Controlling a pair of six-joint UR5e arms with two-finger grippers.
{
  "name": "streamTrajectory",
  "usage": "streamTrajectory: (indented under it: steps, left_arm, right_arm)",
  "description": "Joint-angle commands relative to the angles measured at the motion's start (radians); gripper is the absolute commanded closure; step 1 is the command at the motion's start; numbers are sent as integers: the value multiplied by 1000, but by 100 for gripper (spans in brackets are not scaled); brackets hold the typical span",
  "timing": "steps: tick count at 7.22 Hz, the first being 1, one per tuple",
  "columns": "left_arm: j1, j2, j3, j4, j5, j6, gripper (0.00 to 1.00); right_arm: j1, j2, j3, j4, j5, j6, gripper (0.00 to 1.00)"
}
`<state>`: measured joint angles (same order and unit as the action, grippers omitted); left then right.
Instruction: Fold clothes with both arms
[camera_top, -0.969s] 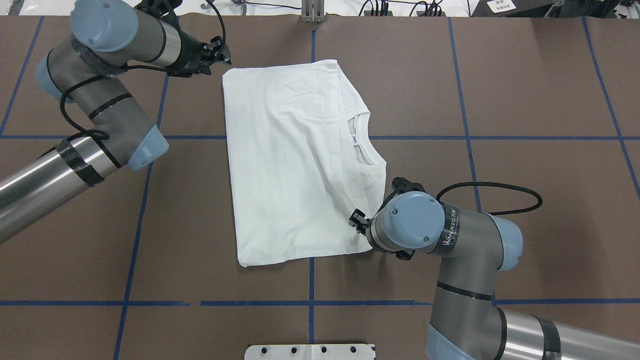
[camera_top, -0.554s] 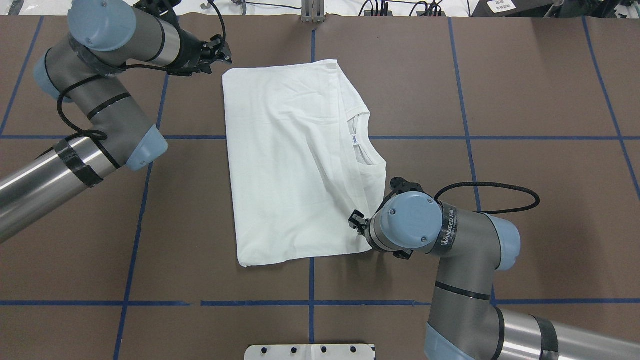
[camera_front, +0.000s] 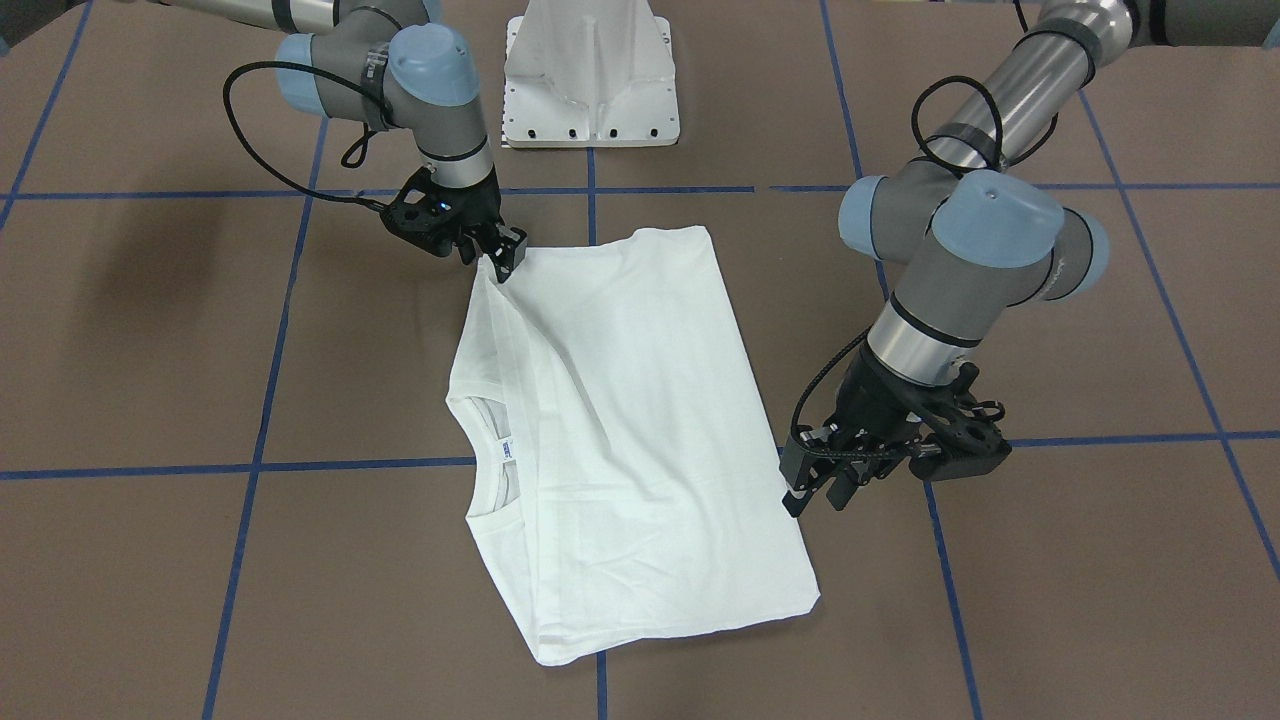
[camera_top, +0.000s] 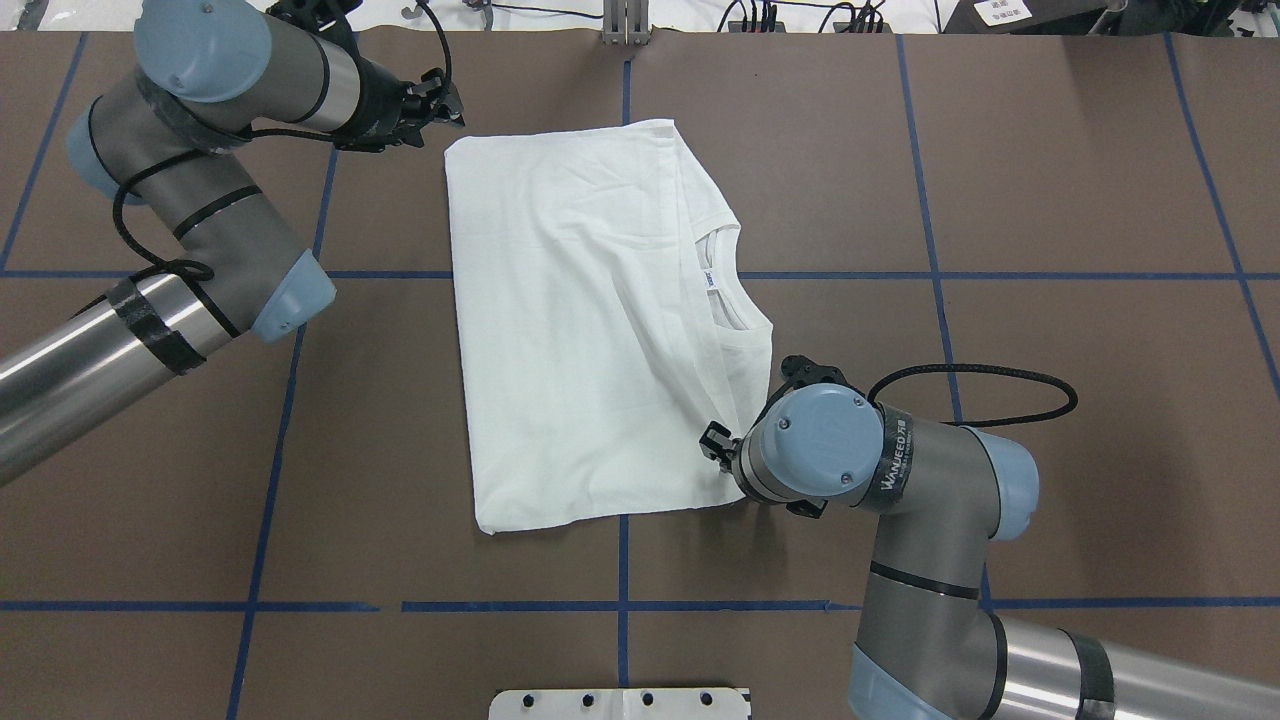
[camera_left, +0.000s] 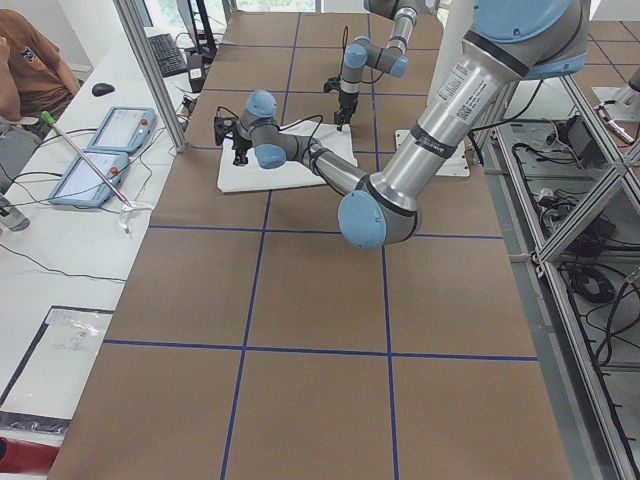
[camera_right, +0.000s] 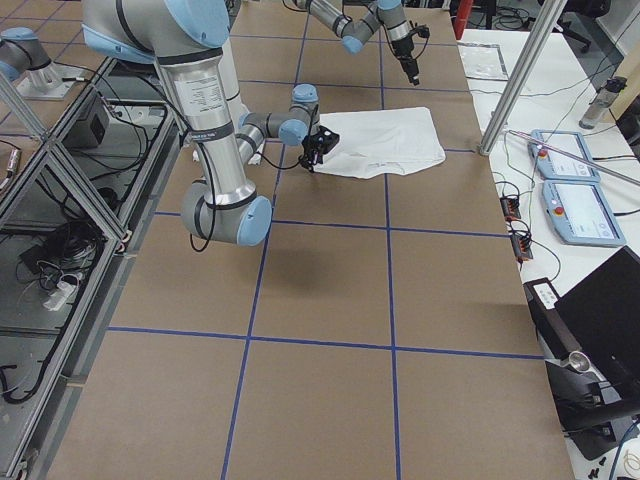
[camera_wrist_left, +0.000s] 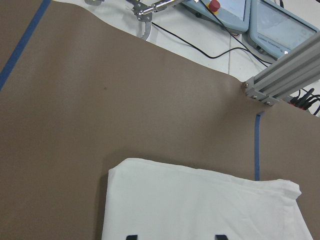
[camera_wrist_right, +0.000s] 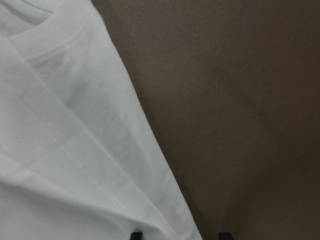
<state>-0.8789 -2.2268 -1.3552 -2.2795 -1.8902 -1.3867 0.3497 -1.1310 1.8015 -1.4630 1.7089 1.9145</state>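
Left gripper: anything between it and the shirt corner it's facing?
Nothing visible. Only bare table lies between the left gripper and the closest corner of the T-shirt; its jaws stand open.

Brown bench (camera_top: 1080, 160) gridded with blue tape (camera_top: 1050, 275); white pedestal base (camera_front: 590, 80) at one edge; two control panels (camera_left: 122, 128) alongside.

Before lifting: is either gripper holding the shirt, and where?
Nothing held: the white cotton T-shirt lies free; right gripper at its shoulder and left gripper by its hem are open.
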Motion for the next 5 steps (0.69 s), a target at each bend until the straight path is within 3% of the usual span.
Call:
streamTrajectory:
  steps: [1,5]
  left_arm:
    - [0,0,-1,0,-1,0,40]
    - [0,0,-10,2,-1,-2,40]
  right_arm:
    - [0,-1,-1,1,2,0,100]
    - [3,0,12,1,5,0,100]
